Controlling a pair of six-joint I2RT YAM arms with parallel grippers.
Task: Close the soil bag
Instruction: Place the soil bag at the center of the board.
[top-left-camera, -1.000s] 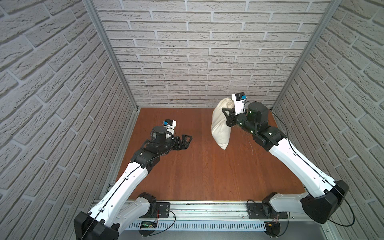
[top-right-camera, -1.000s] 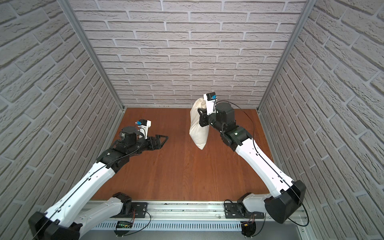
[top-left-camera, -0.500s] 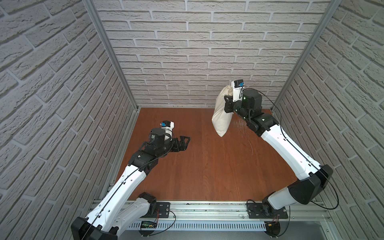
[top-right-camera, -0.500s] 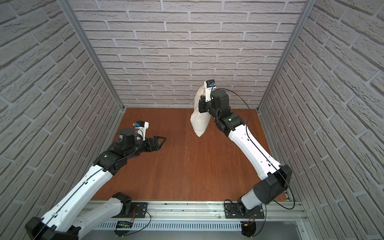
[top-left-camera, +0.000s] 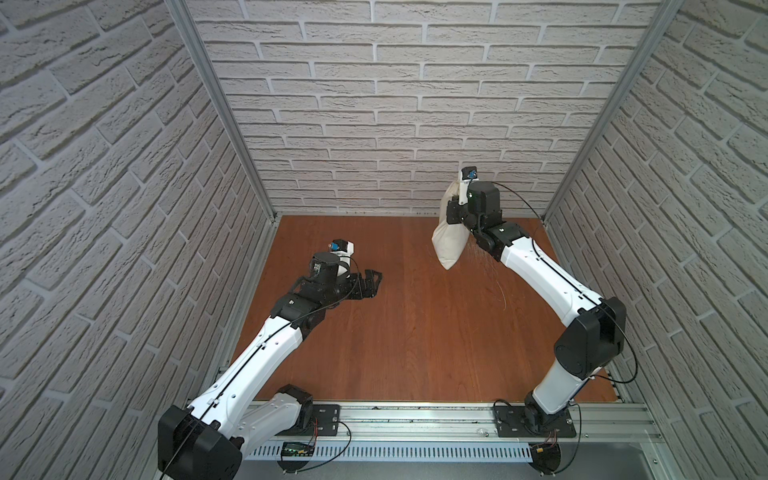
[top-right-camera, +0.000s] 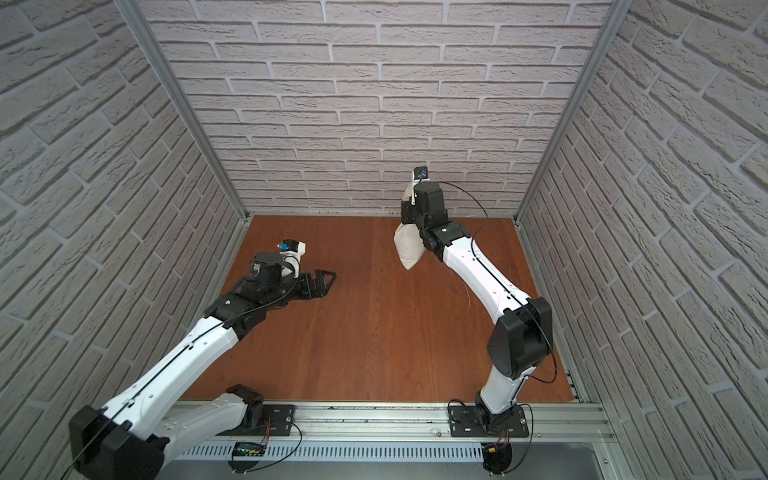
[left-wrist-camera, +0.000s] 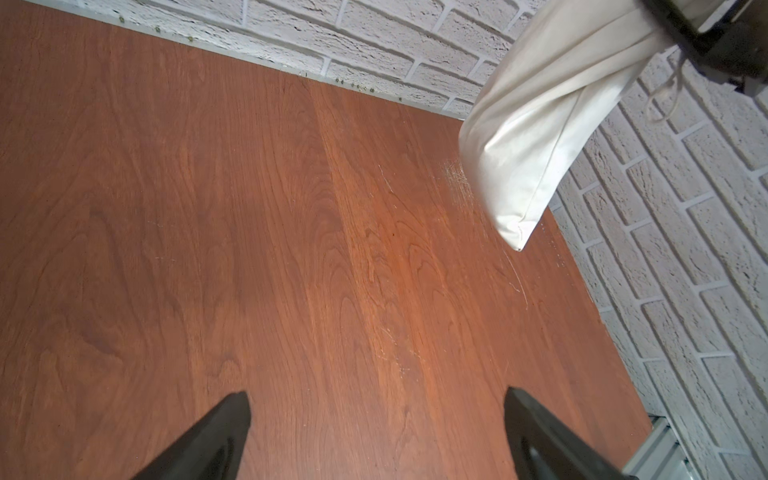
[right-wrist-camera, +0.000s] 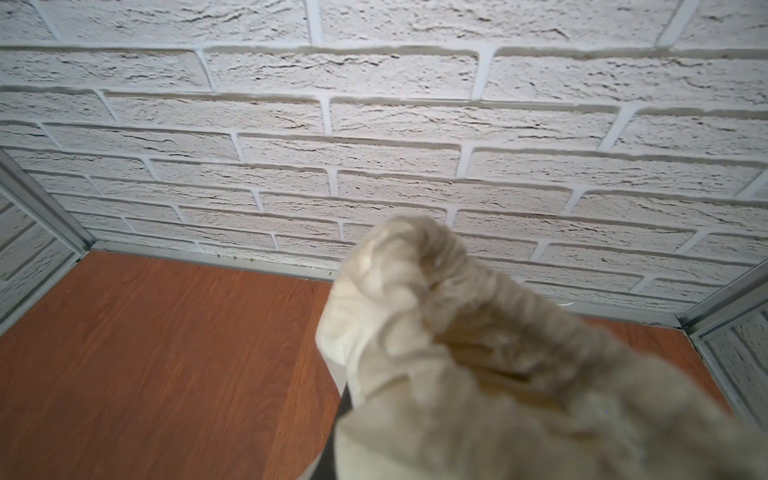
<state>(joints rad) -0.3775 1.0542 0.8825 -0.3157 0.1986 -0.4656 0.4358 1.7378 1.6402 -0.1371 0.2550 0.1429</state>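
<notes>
Now: right jaws clamping shut on gathered, puckered neck of soil bag (top-left-camera: 449, 239), cream cloth sack, plump and creased, hanging in air with one seamed corner pointing down over desk (top-left-camera: 415, 332), near back brick-textured wall (top-left-camera: 374, 124). Thin cord (left-wrist-camera: 660, 102) looping loose beside neck. Left jaws standing wide open, empty, black tapered fingers (left-wrist-camera: 216, 436) hovering above reddish wood-grain desk, well apart from bag.
</notes>
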